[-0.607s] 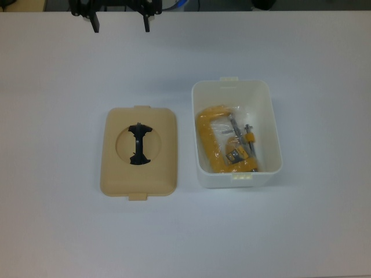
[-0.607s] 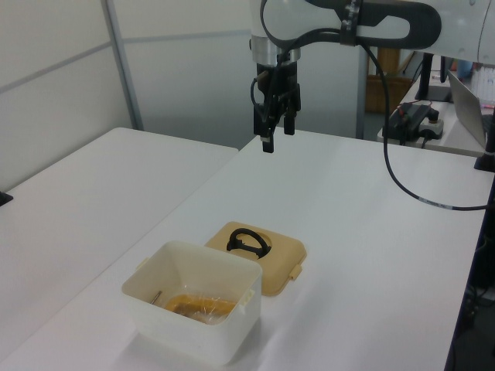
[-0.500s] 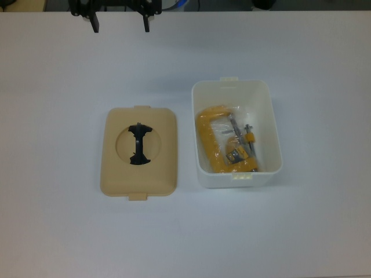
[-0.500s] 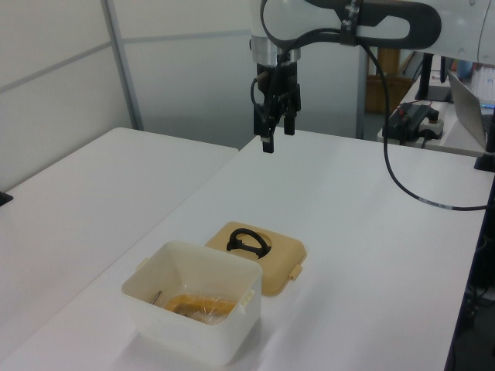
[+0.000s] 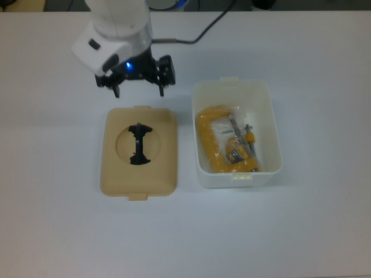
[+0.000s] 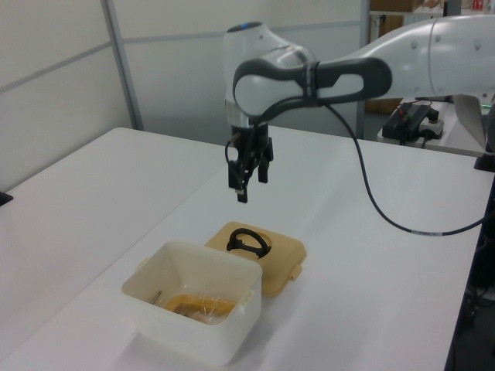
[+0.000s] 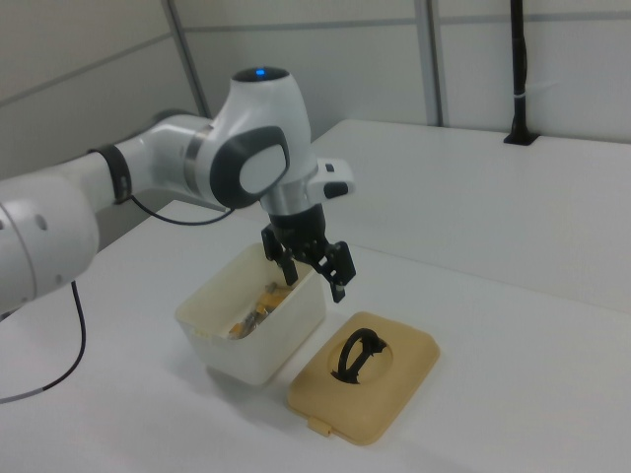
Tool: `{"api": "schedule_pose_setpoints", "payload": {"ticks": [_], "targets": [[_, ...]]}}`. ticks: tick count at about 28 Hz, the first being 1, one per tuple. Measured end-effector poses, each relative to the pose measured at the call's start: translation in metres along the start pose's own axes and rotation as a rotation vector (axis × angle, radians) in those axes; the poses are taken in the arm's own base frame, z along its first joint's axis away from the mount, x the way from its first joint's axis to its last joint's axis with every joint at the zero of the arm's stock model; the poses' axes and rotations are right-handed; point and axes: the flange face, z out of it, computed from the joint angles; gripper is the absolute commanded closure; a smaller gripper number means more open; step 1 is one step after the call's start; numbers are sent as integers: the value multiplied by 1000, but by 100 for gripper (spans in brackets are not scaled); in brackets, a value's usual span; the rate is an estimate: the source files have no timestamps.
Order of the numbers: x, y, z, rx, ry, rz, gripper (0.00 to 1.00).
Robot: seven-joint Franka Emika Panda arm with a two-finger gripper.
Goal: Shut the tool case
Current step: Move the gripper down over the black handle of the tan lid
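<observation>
The arm (image 6: 371,66) has swung in from the table's far edge, so its gripper (image 5: 139,87), fingers spread wide and empty, now hangs above the far end of the one beige lid (image 5: 139,152), likely approaching its black handle (image 5: 139,144), left of the one open white tub (image 5: 236,134) in the top view.

the tub (image 5: 268,124) looks like smooth white plastic with a slight sheen; the lid (image 5: 113,171) is matt beige plastic, its handle (image 5: 138,145) black plastic. the table (image 5: 313,52) is matt white, the arm (image 6: 309,69) glossy.
</observation>
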Motion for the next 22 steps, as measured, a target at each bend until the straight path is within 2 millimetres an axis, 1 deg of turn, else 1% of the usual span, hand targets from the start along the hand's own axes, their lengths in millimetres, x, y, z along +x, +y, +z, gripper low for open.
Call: {"api": "schedule_pose_setpoints", "payload": {"ticks": [5,8,15,19,22], "targets": [[11,-3,34,-25,-18,8,0],[17,-1,52,-28,-23,10,0],[23,5,79,-55,-52,5,0],[27,6,100,-69,-66,-4,0],[30,7,112,-76,-71,-9,0]]}}
